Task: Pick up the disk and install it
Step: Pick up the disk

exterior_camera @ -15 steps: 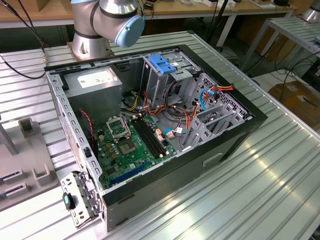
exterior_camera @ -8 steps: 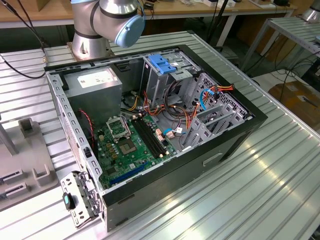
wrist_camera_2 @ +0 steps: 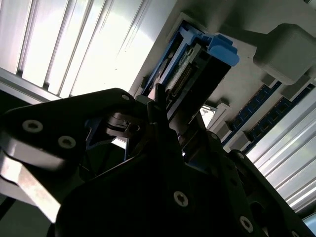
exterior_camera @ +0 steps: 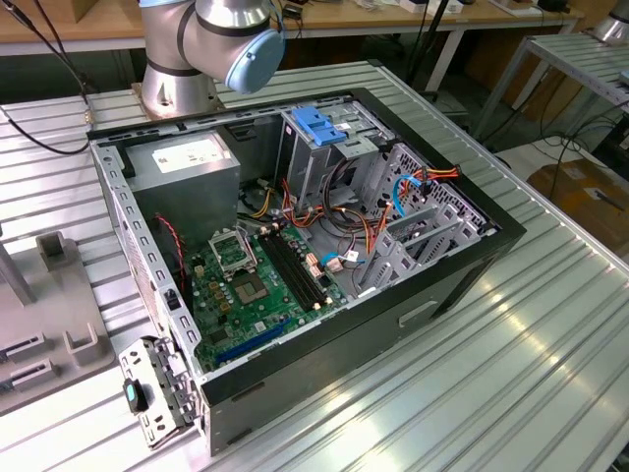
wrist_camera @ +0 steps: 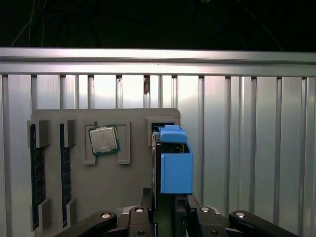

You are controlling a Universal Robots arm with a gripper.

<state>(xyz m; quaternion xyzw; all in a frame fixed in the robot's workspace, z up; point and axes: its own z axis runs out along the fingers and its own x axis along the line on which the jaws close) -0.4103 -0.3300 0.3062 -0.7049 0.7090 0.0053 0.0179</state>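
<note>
1. The disk [wrist_camera: 175, 170] stands on edge in a slot at the edge of the grey tray [wrist_camera: 103, 187].
2. The gripper [wrist_camera: 170, 210] straddles the disk over the tray; whether it is clamped or loose cannot be told.
3. 1 chip [wrist_camera: 103, 139] and 2 memory sticks [wrist_camera: 38, 173] lie in the tray's other slots.

I see blue rails on the dark disk [wrist_camera: 175, 170]; its holder [wrist_camera: 98, 192] is plain grey, the table [wrist_camera: 247, 148] ribbed silver, the motherboard [exterior_camera: 257, 287] green with blue slots, the case [exterior_camera: 393, 324] black.
</note>
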